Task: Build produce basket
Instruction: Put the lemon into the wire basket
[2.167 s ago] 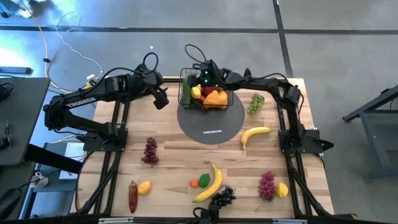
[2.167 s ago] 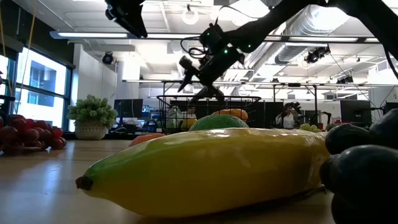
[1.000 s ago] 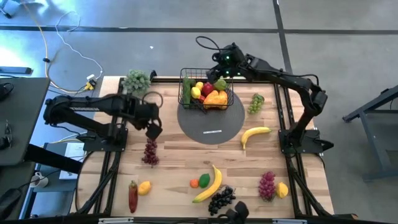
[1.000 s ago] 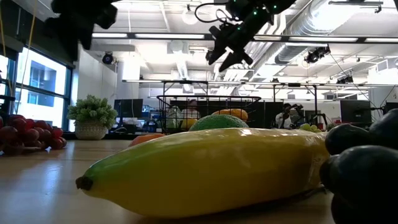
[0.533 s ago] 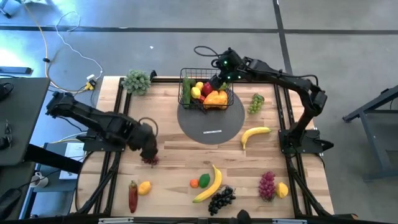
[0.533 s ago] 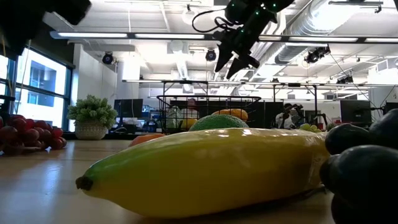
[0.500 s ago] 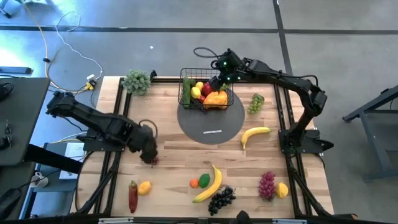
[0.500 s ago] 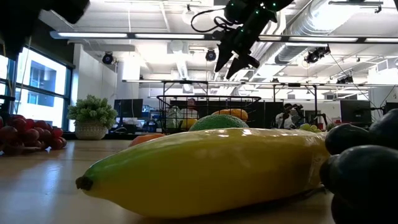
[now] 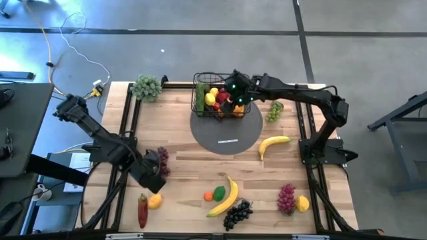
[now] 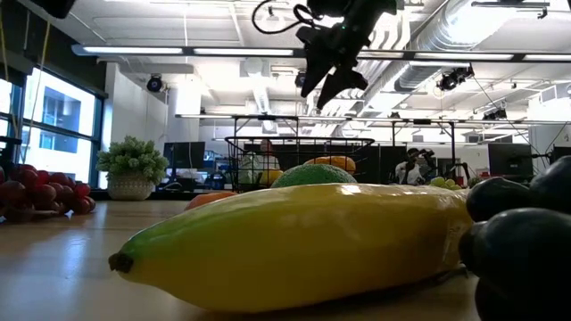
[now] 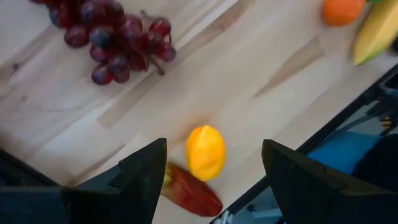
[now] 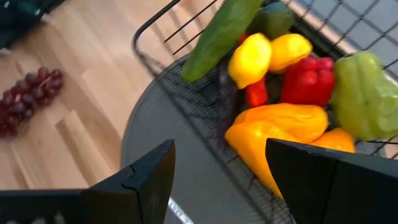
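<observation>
Left gripper (image 9: 155, 181) open and empty above the lemon (image 11: 206, 152), well apart from the basket (image 9: 199, 101) on its grey mat (image 9: 227, 133). Right gripper (image 9: 233, 98) open and empty over the basket. Risk: sliding off the rounded lemon, or catching the red pepper (image 11: 191, 195) touching it.
</observation>
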Available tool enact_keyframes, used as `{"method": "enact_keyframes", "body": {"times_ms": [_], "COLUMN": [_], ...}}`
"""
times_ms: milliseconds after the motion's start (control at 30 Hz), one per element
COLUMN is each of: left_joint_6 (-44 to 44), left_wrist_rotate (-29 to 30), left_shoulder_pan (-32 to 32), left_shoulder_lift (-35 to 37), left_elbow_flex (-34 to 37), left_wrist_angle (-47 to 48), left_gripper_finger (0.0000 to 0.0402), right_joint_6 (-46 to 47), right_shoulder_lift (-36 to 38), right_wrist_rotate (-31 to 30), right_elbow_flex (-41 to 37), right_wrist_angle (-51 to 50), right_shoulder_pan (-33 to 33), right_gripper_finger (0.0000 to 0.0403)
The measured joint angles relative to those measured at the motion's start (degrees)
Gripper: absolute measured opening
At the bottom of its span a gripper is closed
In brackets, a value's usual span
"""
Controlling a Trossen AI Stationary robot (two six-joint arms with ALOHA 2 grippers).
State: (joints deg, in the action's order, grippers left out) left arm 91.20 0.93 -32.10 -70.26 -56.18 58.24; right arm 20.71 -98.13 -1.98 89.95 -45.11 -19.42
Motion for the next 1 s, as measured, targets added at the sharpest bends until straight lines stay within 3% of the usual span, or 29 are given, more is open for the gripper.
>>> {"method": "enact_keyframes", "body": {"times_ms": [500,1000], "left_joint_6": [2.00,3.37], "left_wrist_rotate": [-3.34,-5.87], "left_shoulder_pan": [-6.08,-6.58], "left_shoulder_lift": [-14.35,-19.27], "left_elbow_flex": [0.00,0.00], "left_wrist_angle": [-10.76,-12.37], "left_gripper_finger": [0.0252,0.0252], "right_joint_6": [2.47,3.32], "right_shoulder_lift": [-0.02,-0.02], "right_wrist_rotate": [-5.59,-5.60], "right_elbow_flex": [0.00,0.00], "right_wrist_angle": [-1.51,-3.43], "right_shoulder_pan": [6.08,6.10], "right_gripper_finger": [0.0231,0.0231]}}
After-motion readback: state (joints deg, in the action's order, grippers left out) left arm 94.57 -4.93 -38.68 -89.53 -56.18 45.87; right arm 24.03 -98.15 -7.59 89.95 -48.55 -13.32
